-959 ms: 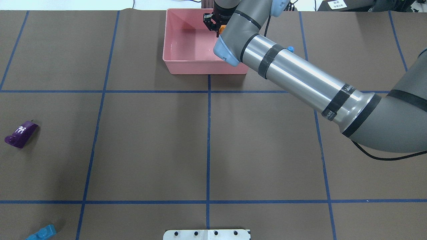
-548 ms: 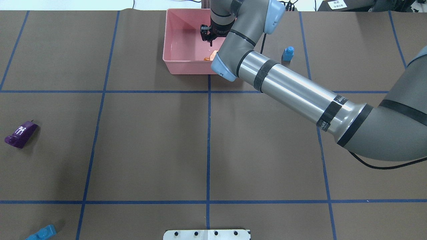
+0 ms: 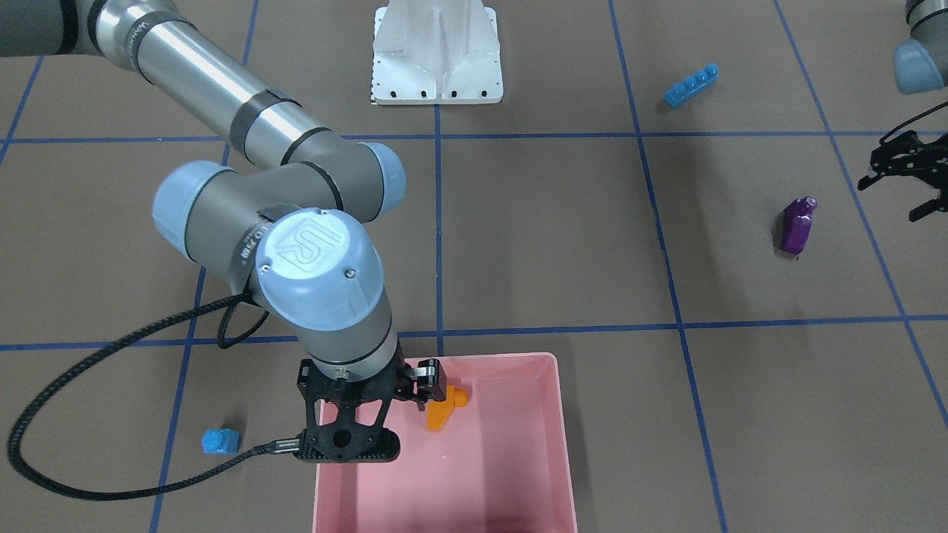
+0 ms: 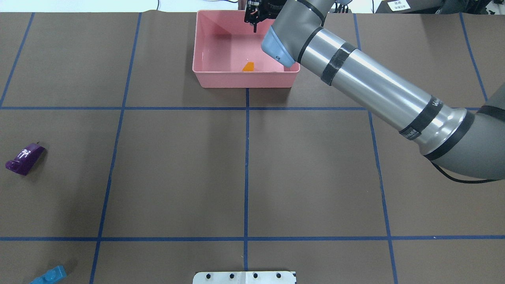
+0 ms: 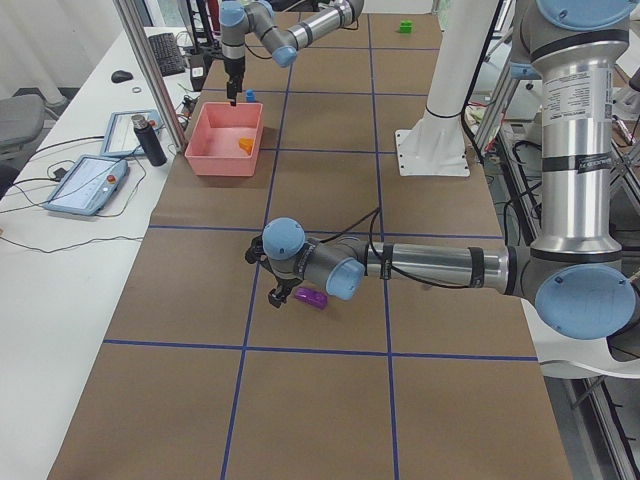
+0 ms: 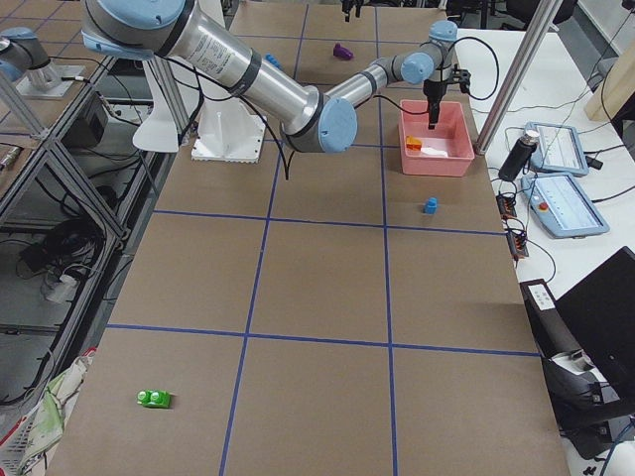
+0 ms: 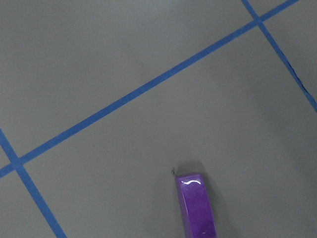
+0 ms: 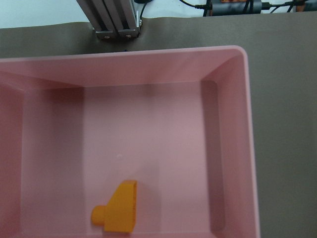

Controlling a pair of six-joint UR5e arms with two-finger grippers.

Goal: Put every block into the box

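We see the small orange studded plastic block [image 4: 248,67] lying by the shallow pink plastic box's [image 4: 221,79] near wall, long axis near-to-far, stud leftward; the right gripper [image 4: 253,18], released, has lifted away.

Pink box [image 4: 221,80], orange block [image 4: 248,67]

Overhead and front views opposite across the bench [image 4: 177,169], side views endwise, wrist views close, downward; box [image 4: 236,81] common to most.
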